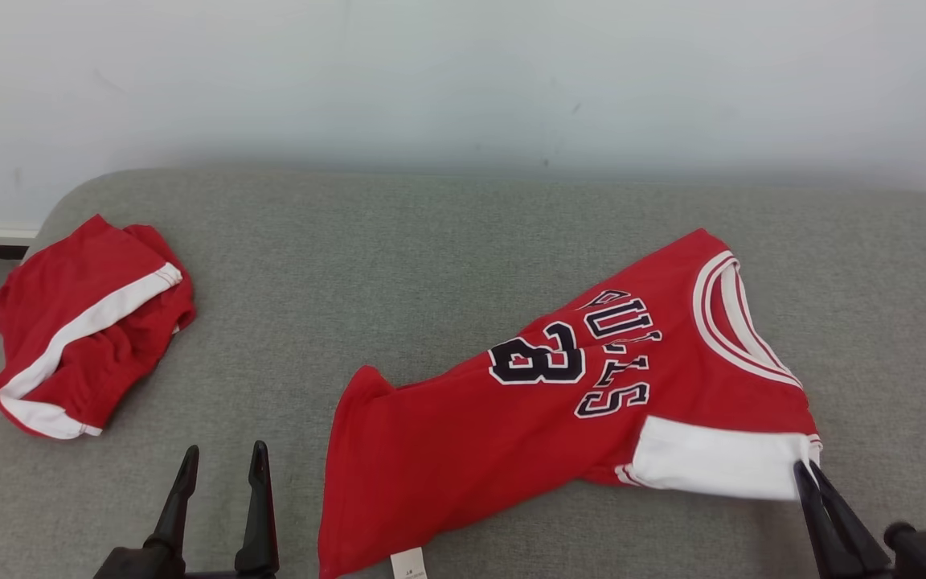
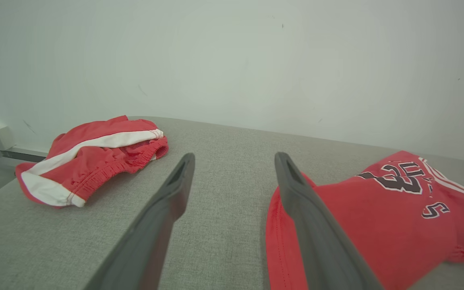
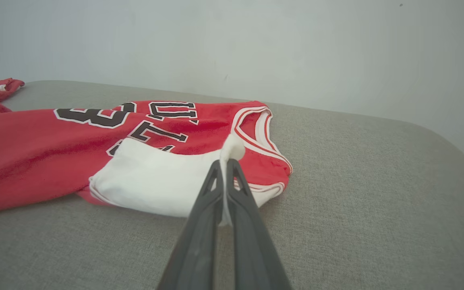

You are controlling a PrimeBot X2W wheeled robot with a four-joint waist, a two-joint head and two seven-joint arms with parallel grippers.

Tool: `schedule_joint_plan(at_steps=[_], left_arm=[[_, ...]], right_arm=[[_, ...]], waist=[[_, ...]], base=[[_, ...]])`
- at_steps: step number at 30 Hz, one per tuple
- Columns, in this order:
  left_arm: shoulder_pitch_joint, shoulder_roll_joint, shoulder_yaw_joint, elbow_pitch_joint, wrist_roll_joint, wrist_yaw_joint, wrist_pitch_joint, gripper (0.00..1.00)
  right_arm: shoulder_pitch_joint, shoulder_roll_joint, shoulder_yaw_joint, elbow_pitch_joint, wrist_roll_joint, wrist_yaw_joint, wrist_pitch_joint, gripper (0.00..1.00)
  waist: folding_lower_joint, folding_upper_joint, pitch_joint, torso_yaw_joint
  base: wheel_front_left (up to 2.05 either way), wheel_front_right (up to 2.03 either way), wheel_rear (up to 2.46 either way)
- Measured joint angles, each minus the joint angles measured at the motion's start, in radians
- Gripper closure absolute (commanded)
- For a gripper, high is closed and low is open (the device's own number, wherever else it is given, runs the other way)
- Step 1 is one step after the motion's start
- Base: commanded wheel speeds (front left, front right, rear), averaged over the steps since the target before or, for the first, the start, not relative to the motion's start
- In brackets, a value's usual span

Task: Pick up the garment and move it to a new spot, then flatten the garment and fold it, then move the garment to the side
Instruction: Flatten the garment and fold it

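Two red garments are lying on the grey cushion [image 1: 399,241] in your head view. The jersey [image 1: 511,434] is sprawling across the middle and right, its collar [image 1: 732,322] pointing toward the far right and a small label [image 1: 408,563] showing at its near edge. The shorts [image 1: 85,330] are sitting bunched at the far left, well apart from the jersey. Your left gripper [image 1: 223,454] is hovering at the lower left with its fingers spread wide, gripping nothing, near the jersey's hem. Your right gripper [image 1: 807,470] is reaching in from the lower right, its fingers pressed together at the corner of the jersey's white panel [image 1: 712,462].

Along the left wrist view, your left gripper [image 2: 234,159] is standing open over bare cushion, with grey fabric showing between the two fingers. The jersey [image 2: 377,225] is lying to the right, its hem partly hidden behind the right-hand finger, and the shorts [image 2: 91,161] are resting to the left by a pale wall [image 2: 232,60].

Along the right wrist view, your right gripper [image 3: 226,163] is pinching a fold of the white panel [image 3: 155,181], and a tuft of white cloth is poking up past the closed fingertips. The rest of the jersey [image 3: 34,153] is spreading flat to the left on the cushion, its printed letters facing up.
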Motion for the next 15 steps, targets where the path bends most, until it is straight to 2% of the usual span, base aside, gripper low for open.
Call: schedule_joint_plan(at_steps=[10, 11, 12, 15], left_arm=[[0.009, 0.0, 0.001, 0.012, -0.001, 0.001, 0.0, 0.0], [0.01, 0.0, 0.002, 0.012, -0.001, 0.001, 0.0, 0.0], [0.012, 0.0, 0.003, 0.013, -0.001, 0.001, 0.0, 0.0], [0.014, 0.0, 0.004, 0.017, -0.001, -0.004, 0.0, 0.0]], right_arm=[[0.134, 0.021, -0.088, -0.055, -0.011, 0.0, 0.0, 0.99], [0.138, 0.025, -0.095, -0.057, -0.011, 0.0, 0.0, 0.53], [0.142, 0.028, -0.101, -0.06, -0.011, 0.0, 0.0, 0.0], [0.147, 0.036, -0.117, -0.085, -0.013, 0.0, 0.0, 0.0]], waist=[[0.0, 0.0, -0.015, -0.041], [0.0, 0.0001, -0.018, -0.044], [-0.0001, 0.0, -0.021, -0.047], [0.0, 0.0, -0.031, -0.053]], base=[[0.0, 0.0, 0.0], [0.0, 0.0, 0.0], [0.0, 0.0, 0.0], [0.0, 0.0, 0.0]])
